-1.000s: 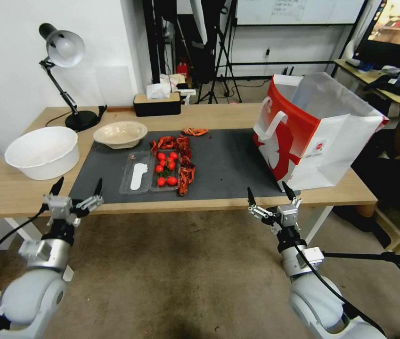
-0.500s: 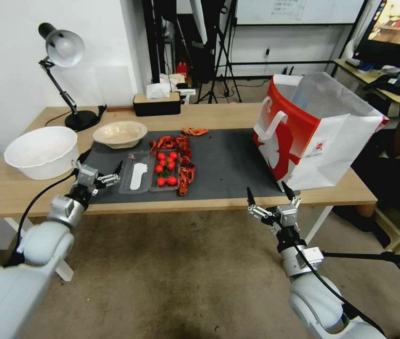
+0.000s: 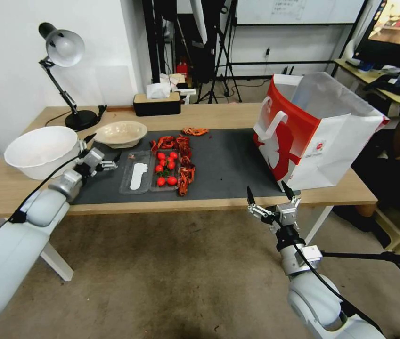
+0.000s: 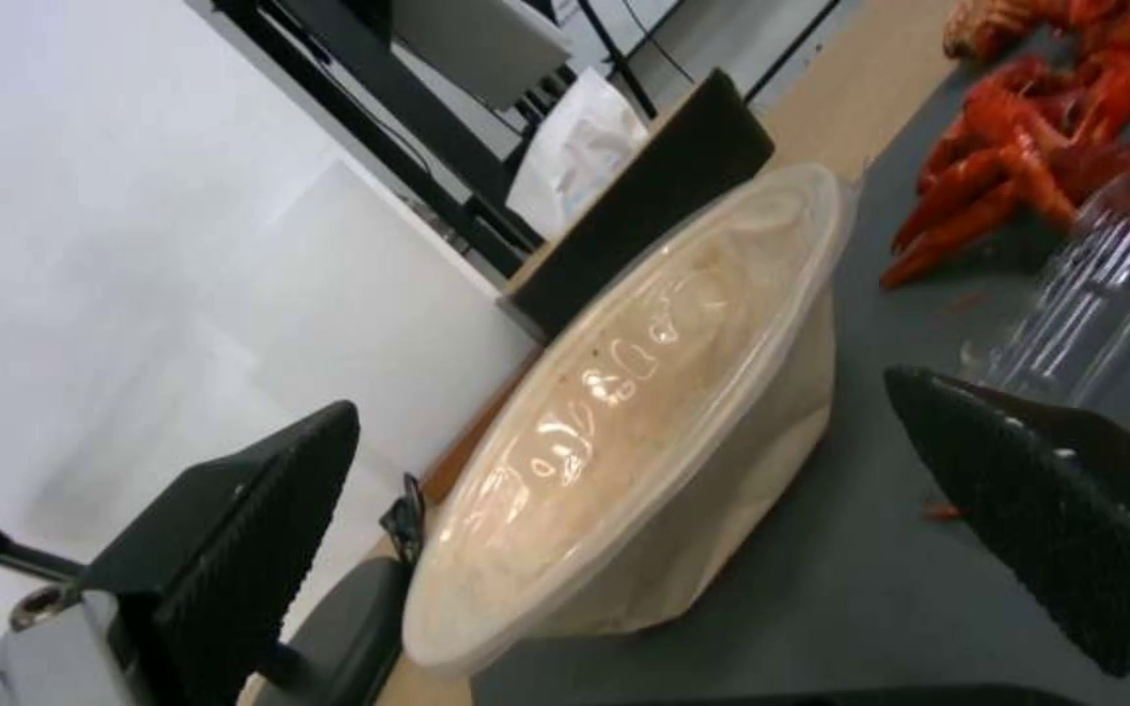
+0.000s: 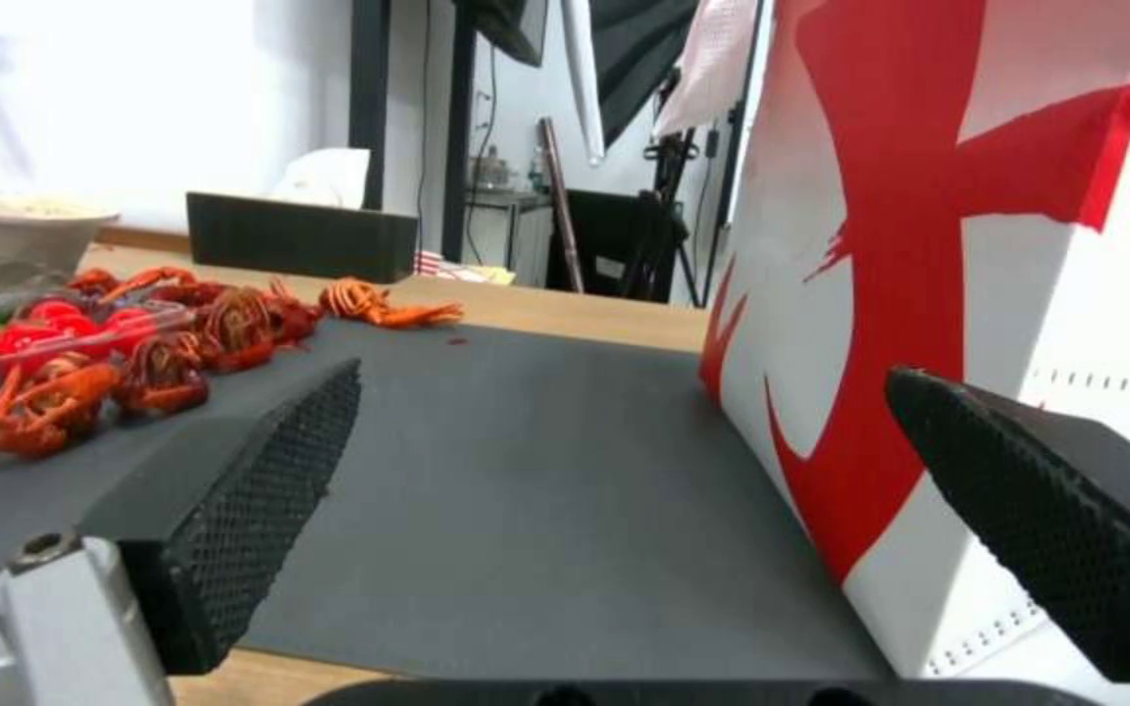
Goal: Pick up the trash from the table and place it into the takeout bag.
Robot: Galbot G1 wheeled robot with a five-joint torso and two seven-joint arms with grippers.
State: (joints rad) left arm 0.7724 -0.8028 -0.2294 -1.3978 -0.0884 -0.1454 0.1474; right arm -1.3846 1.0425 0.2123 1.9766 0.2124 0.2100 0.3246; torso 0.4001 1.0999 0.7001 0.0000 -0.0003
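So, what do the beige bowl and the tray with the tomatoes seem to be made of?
The beige bowl looks like matte moulded paper pulp, judging by its dull fibrous wall, under a glossy clear plastic lid that catches highlights. The tray seems thin clear plastic: the mat shows through it. The open left gripper hovers beside the bowl.

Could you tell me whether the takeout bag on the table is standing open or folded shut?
Open and upright: the takeout bag stands on the table with its mouth spread wide, showing the pale inner walls.
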